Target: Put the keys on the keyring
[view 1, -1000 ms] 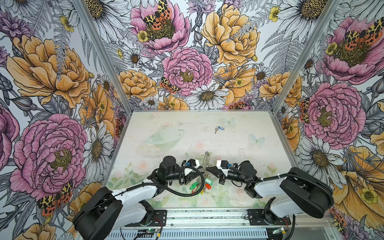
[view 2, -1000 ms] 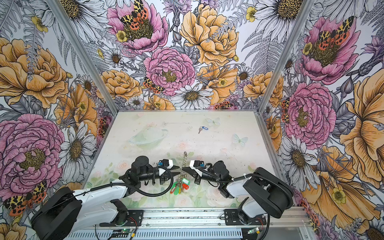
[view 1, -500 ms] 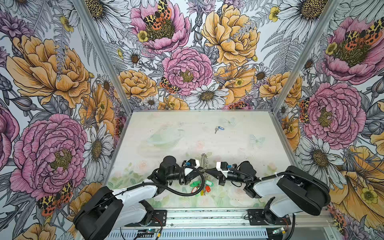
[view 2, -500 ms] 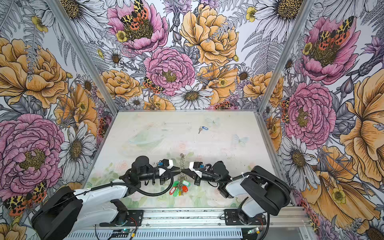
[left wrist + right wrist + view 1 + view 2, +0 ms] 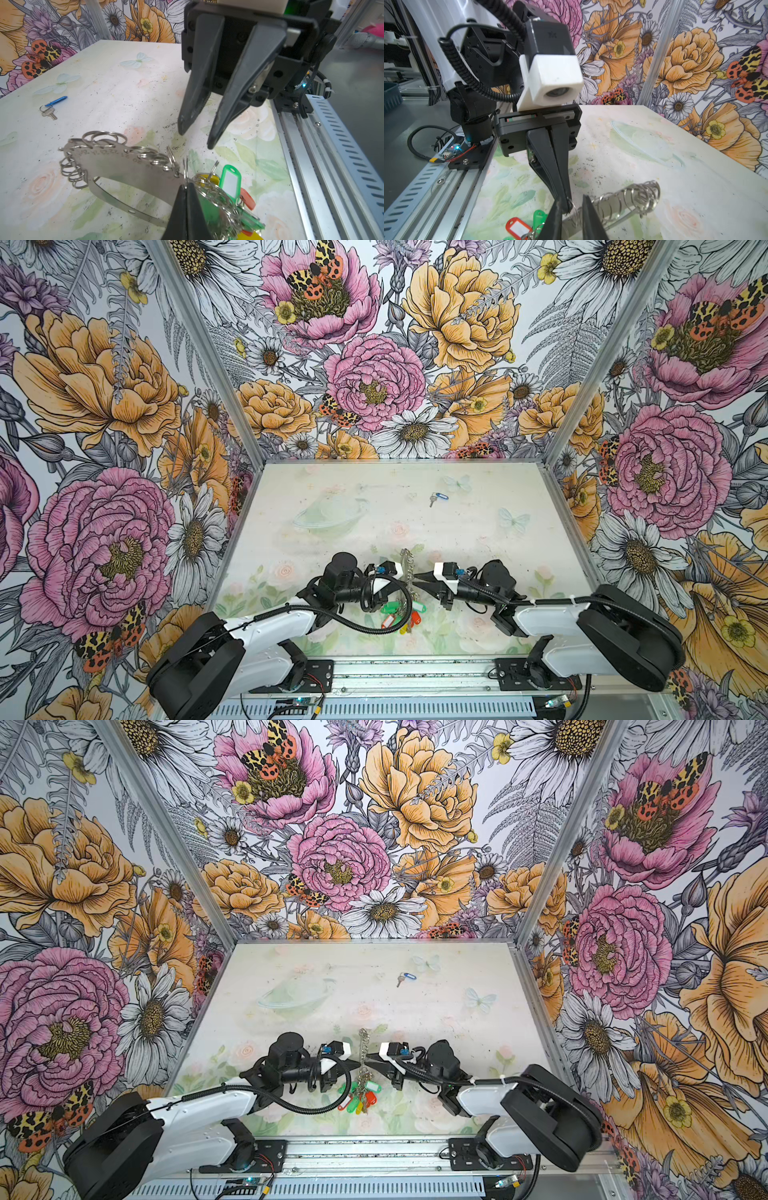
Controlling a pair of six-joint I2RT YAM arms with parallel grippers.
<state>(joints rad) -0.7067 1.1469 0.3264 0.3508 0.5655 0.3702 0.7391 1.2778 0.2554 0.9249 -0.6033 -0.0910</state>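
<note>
Heads up, your left gripper [image 5: 186, 188] has its jaws pressed together, pinched on the rim of the keyring [image 5: 128, 166], right where the small wire rings [image 5: 104, 136] crowd its edge; in both top views the band shows nearly edge-on, so it's tipped up rather than lying flat. Your right gripper [image 5: 197, 136] faces it from the opposite side of the keyring, fingers parted with a clear gap; the tips sit just beside the band, and in the left wrist view nothing is between them. The bunch of keys with green, red and yellow tags [image 5: 399, 614] hangs off the keyring's near end and rests on the table [image 5: 332, 489]. The key with the blue tag [image 5: 437, 498] lies flat, well apart from the keyring, out beyond its far end; neither gripper is near it.
</note>
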